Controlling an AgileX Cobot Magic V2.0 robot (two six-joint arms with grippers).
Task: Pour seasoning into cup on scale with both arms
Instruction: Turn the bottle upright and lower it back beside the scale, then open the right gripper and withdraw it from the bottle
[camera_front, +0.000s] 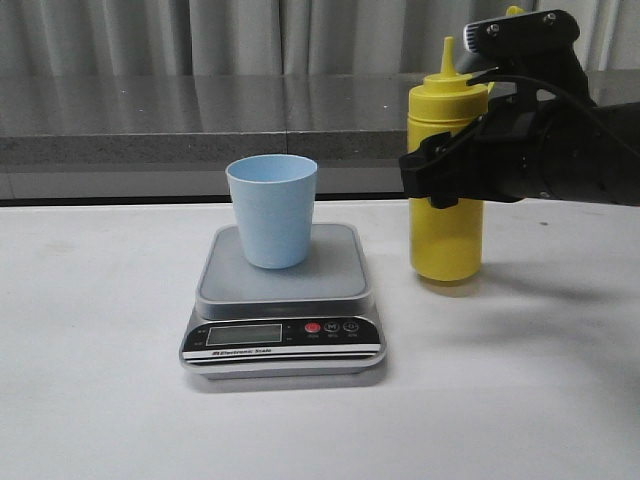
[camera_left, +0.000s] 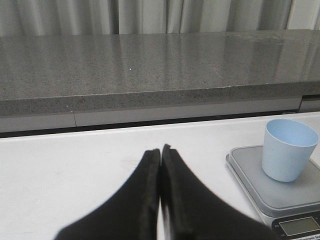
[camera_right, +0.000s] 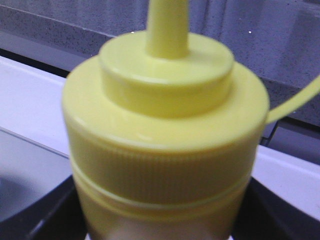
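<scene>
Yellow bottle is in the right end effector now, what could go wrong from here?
1. The right end effector grips the bottle mid-body; squeezing may push seasoning out the nozzle early.
2. The cup stands free on the scale, and the left end effector is shut and away from it, so a nudge from the nozzle could tip it.
3. The cap strap hangs loose and might snag.

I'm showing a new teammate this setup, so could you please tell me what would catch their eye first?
Probably the tall yellow plastic squeeze bottle, upright just above the white table right of the scale, with the black right gripper around its body. Next comes the small light blue plastic cup, standing upright on the platform of the flat silver-grey digital scale at the centre. The left gripper sits off to the left, its fingers pressed together.
</scene>
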